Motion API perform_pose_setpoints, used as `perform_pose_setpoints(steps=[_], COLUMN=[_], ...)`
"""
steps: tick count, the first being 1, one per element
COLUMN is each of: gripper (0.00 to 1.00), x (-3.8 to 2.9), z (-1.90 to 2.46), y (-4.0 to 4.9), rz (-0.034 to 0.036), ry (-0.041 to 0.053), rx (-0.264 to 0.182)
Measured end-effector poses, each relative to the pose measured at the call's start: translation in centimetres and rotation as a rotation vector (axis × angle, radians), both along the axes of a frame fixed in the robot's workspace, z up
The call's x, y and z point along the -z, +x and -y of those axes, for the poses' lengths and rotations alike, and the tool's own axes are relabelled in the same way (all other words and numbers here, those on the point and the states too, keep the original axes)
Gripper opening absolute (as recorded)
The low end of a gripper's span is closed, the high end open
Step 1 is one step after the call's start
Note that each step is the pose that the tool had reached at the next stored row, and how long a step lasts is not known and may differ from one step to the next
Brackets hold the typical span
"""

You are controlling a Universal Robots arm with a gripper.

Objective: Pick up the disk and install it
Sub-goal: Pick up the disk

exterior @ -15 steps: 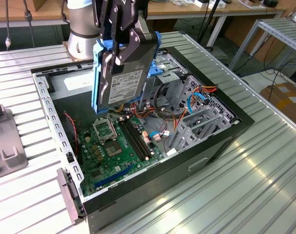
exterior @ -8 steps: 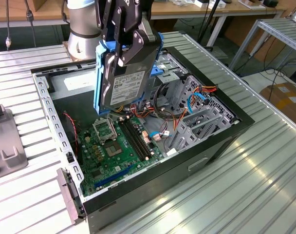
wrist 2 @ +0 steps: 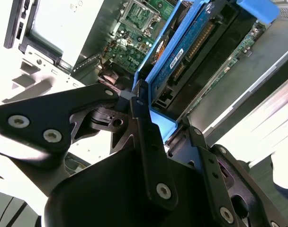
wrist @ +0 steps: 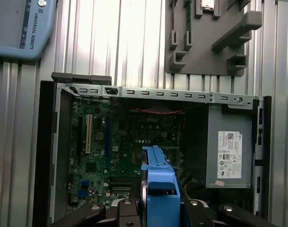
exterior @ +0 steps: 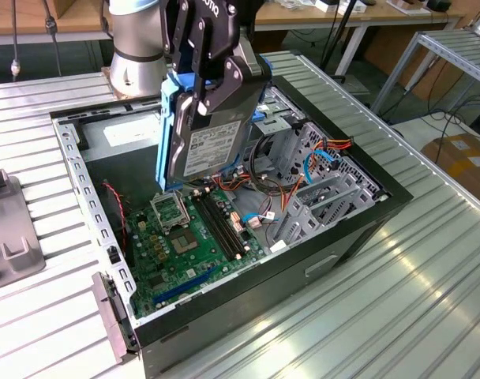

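Hanging at six o'clock from the gripper (exterior: 202, 85), the disk (exterior: 210, 146) sat clamped in it, above the open case (exterior: 344, 237).

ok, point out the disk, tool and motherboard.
disk (exterior: 212, 146), exterior view, on its labelled face.
tool (exterior: 189, 99), exterior view, midway between its fingertips, where they clamp the disk.
motherboard (exterior: 165, 257), exterior view, bare green board beside the socket.

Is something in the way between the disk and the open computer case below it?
Nothing visible blocks it. The gripper holds the disk upright over the open case, with free air beneath. Loose cables lie beside the grey drive cage and might hinder insertion there.
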State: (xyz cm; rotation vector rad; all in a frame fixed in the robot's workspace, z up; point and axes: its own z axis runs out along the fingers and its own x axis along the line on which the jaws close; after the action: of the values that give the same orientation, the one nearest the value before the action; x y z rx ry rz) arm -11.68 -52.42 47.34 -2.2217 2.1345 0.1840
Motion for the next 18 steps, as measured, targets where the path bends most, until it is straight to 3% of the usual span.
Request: perform_pose_setpoints(steps=[5, 18], gripper=[0.37, 0.37], x=[0.0, 0.02], z=[0.97, 2.61], y=[0.01, 0.19], rz=[0.0, 0.0], ry=[-0.0001, 0.0], rx=[0.0, 0.0])
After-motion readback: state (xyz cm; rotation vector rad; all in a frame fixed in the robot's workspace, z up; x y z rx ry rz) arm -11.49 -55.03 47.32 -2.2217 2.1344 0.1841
